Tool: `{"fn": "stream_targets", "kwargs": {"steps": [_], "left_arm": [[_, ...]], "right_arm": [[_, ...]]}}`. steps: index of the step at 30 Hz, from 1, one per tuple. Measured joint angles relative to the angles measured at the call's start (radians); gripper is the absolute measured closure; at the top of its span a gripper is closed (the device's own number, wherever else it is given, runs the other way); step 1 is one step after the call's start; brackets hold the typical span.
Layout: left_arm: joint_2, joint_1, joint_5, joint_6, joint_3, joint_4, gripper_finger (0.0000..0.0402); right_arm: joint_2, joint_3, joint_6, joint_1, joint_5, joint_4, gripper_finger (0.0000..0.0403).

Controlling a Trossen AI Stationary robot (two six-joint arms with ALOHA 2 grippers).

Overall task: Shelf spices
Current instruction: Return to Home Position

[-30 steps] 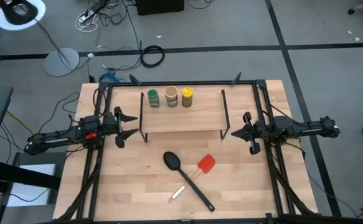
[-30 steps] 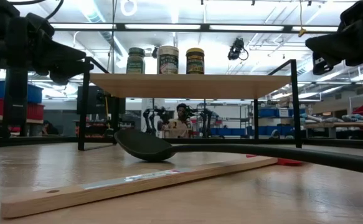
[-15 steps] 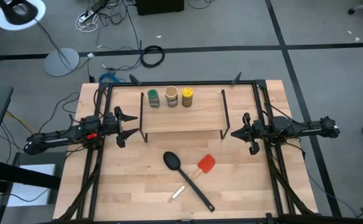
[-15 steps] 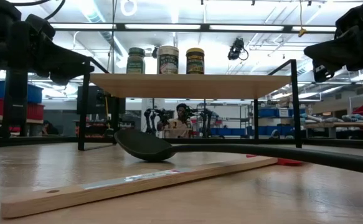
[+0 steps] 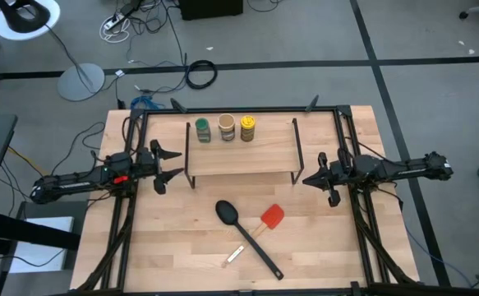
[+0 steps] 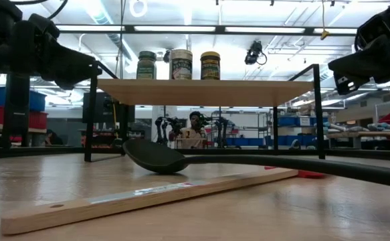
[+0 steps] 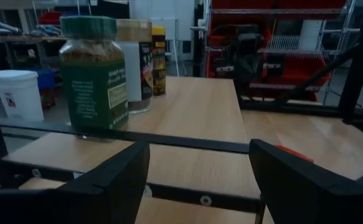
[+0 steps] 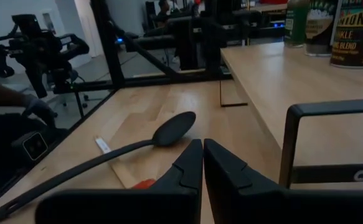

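Note:
Three spice jars stand in a row by their bases on the far left part of the shelf's wooden top (image 5: 255, 152): the green-topped jar (image 5: 202, 130), the tan jar (image 5: 226, 127) and the yellow jar (image 5: 246, 127). The low view shows them as green jar (image 6: 146, 65), tan jar (image 6: 180, 64) and yellow jar (image 6: 210, 65). My left gripper (image 5: 172, 165) hovers open just off the shelf's left end, level with the green jar (image 7: 94, 71) and touching nothing. My right gripper (image 5: 307, 179) hovers shut off the shelf's right end (image 8: 202, 163).
On the table in front of the shelf lie a black spoon (image 5: 243, 234) and a red spatula (image 5: 272, 216) with a thin wooden handle (image 5: 236, 256). Black frame rails run along both table sides. A person (image 6: 195, 127) sits far behind the table.
My right gripper has sunk a little beside the shelf's right end, staying shut. The jars and the utensils have not moved.

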Motion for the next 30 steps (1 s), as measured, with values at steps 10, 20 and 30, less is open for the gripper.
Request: {"fn": "stream_targets", "kwargs": {"steps": [10, 20, 30], "left_arm": [[0.001, 0.000, 0.004, 0.000, 0.000, 0.010, 0.0122], [0.001, 0.000, 0.005, -0.001, 0.000, 0.011, 0.0122], [0.001, 0.000, 0.008, -0.001, 0.000, 0.012, 0.0122]], "right_arm": [[0.003, 0.000, -0.001, 0.000, 0.000, 0.001, 0.0384], [0.003, 0.000, -0.002, 0.000, 0.000, 0.004, 0.0384], [0.003, 0.000, -0.002, 0.000, 0.000, 0.006, 0.0387]]}}
